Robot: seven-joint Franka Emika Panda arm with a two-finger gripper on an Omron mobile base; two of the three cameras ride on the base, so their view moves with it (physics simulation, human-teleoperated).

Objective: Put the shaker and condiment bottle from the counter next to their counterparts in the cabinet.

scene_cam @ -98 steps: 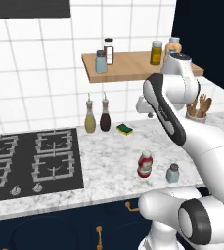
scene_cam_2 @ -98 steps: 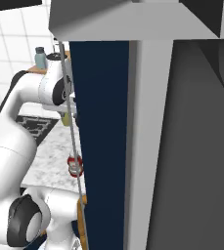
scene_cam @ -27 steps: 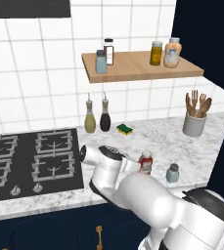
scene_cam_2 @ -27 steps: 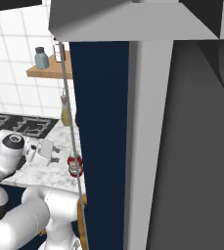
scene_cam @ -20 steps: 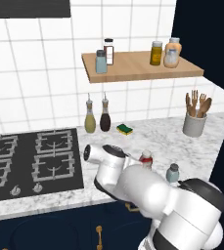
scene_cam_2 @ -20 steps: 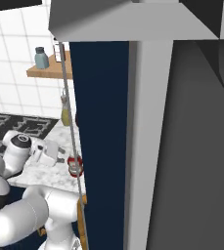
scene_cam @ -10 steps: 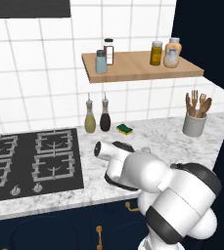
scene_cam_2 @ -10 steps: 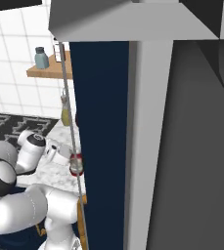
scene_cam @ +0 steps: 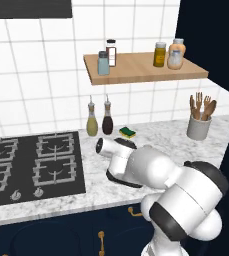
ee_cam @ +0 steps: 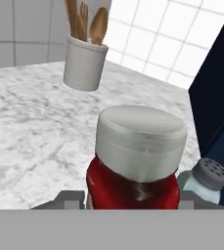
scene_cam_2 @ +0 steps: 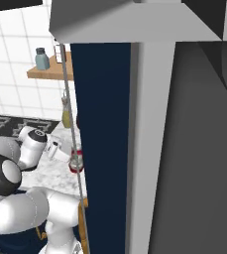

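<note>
Red condiment bottle (ee_cam: 133,183) upright, lifted just off the marbled counter (ee_cam: 30,132), directly ahead of the hand camera and very close, pale cap (ee_cam: 142,141) uppermost. Dark finger tips (ee_cam: 69,199) at either side of the bottle's body, low in the hand view; jaws clamped on it. Shaker (ee_cam: 206,181) with perforated grey cap just beside the bottle, on its right in the hand view, near the counter edge by the dark blue panel (ee_cam: 216,97). White utensil holder (ee_cam: 85,63) with wooden spoons and forks further back on the counter, well apart from the bottle. In the left base view, arm (scene_cam: 151,170) bent low over the counter right of the black hob (scene_cam: 31,167), covering the bottle and shaker. Wooden shelf (scene_cam: 143,70) on the tiled wall above, carrying a blue-grey shaker (scene_cam: 103,63), an olive-yellow bottle (scene_cam: 159,54) and a peach-orange bottle with pale cap (scene_cam: 175,53). Two slim spouted bottles (scene_cam: 99,119) and a green-yellow sponge (scene_cam: 127,132) at the wall behind the arm.
</note>
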